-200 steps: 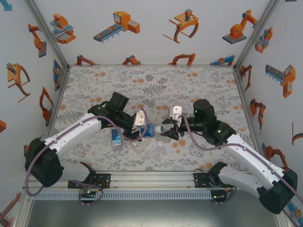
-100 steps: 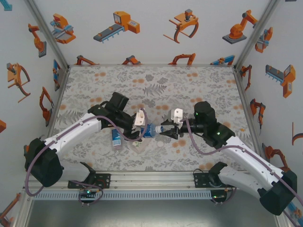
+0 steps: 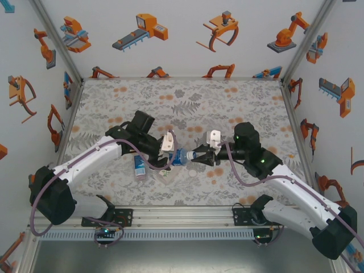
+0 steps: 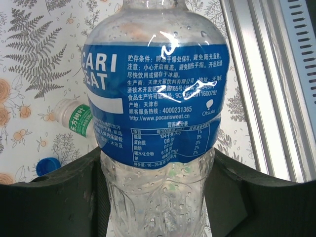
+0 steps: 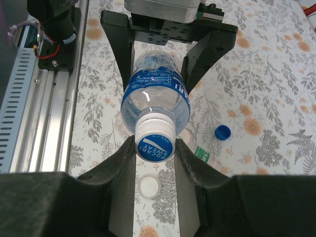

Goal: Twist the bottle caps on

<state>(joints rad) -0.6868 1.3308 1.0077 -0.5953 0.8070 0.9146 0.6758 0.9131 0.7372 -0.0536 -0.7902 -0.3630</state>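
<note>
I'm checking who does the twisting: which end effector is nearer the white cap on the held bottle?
Right. The right end effector clasps the white cap on the bottle; the left end effector grips that bottle's body, farther from the cap.

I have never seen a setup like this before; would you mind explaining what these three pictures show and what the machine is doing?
These are two robot arms bolted at a table's near edge. One picture looks down from above and behind them; the other two come from a camera on each wrist. The left tool grips a clear blue-labelled bottle sideways in the air. The right tool closes around its white-rimmed cap at the neck. On the patterned table lie a loose blue cap, a loose white cap, a green-labelled bottle and a second blue-labelled bottle.
</note>
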